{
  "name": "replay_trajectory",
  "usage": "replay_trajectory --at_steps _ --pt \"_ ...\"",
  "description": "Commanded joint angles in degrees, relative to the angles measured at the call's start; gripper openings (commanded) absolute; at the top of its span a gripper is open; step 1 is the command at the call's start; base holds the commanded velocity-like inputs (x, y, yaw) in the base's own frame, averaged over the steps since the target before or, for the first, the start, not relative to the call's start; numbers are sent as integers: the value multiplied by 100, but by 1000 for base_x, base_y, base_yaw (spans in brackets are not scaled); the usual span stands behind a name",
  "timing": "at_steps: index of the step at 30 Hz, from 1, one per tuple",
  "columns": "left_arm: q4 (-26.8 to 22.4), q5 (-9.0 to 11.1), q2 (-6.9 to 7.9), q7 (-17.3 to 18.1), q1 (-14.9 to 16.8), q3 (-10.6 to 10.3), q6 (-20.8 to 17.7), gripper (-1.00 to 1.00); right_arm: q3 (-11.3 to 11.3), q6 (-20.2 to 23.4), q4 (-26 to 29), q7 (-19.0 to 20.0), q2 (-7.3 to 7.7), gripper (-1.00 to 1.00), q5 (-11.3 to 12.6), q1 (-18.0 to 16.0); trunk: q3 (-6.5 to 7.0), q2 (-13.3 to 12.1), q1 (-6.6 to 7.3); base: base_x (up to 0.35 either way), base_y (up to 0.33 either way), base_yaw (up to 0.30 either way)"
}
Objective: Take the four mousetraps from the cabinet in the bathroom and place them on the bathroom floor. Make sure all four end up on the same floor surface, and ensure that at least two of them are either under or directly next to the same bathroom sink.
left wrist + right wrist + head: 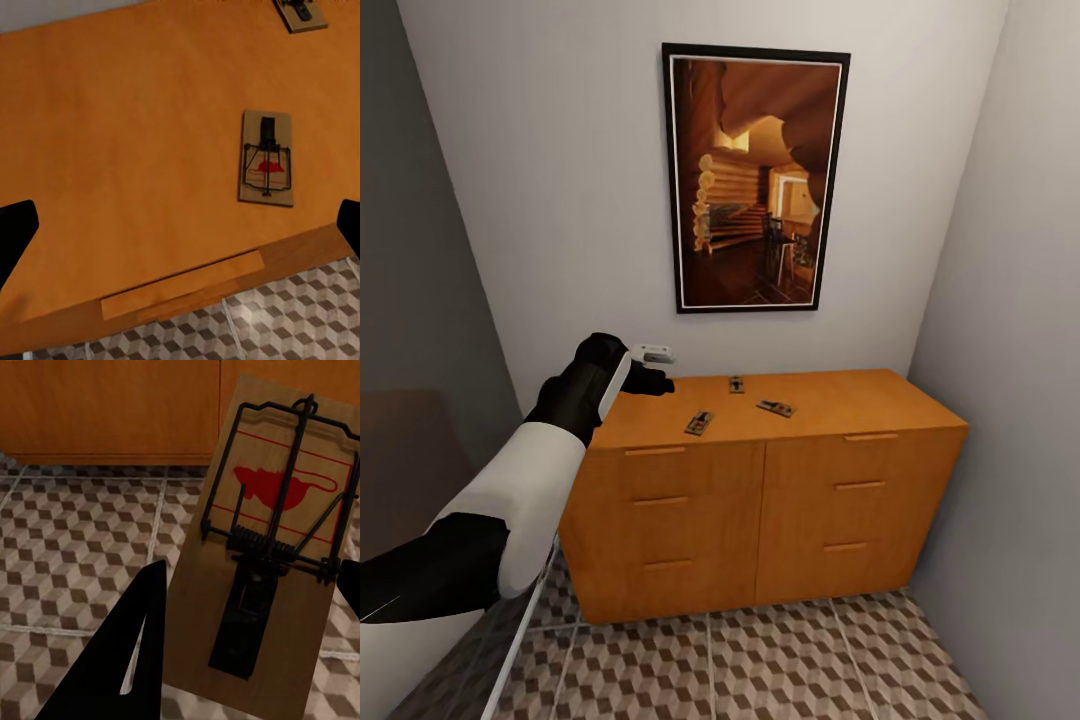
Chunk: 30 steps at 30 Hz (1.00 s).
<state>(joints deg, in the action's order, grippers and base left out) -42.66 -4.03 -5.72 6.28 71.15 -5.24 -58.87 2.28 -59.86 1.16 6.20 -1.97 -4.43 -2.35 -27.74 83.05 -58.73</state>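
The orange-brown cabinet (760, 500) stands against the back wall. Three mousetraps lie on its top: one near the front edge (699, 423), one at the back (736, 384) and one to the right (775, 408). My left gripper (645, 380) hovers over the top's left end, open and holding nothing. In the left wrist view its fingers (15, 232) are spread wide above the wood, with the front mousetrap (267, 157) between and beyond them. My right gripper (247, 622) is shut on a fourth mousetrap (262, 547), held above the bathroom floor (75, 547) close to the cabinet's base (112, 405).
The cabinet fills a narrow alcove between a grey wall on the left and a pale wall (1010, 400) on the right. A framed picture (755, 180) hangs above it. Cube-pattern floor tiles (760, 660) stretch in front of the cabinet.
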Motion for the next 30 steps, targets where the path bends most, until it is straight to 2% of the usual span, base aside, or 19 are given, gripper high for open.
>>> replay_trajectory --at_steps 1,7,13,24,26,30 --pt "-5 -45 1 46 4 -3 -19 100 18 -14 -2 13 0 -100 12 -3 -6 3 0 25 0 0" --pt "-3 -45 1 138 4 -4 -16 100 18 -14 -2 13 -3 -100 12 -4 -6 3 0 32 -17 0" --pt "54 -45 1 267 4 -4 -11 100 18 -14 -2 13 -5 -100 12 -3 -6 3 0 193 -151 0" --pt "116 -42 30 295 4 -7 -11 100 18 -14 -2 13 -5 -100 12 -3 -6 3 0 78 -61 0" --pt "117 -35 39 399 4 -2 -11 100 18 -14 -2 13 -5 -100 12 -3 -6 3 0 3 -2 0" --pt "119 -30 78 887 4 7 -11 100 18 -14 -2 13 -5 -100 12 -3 -6 3 0 1 -1 0"
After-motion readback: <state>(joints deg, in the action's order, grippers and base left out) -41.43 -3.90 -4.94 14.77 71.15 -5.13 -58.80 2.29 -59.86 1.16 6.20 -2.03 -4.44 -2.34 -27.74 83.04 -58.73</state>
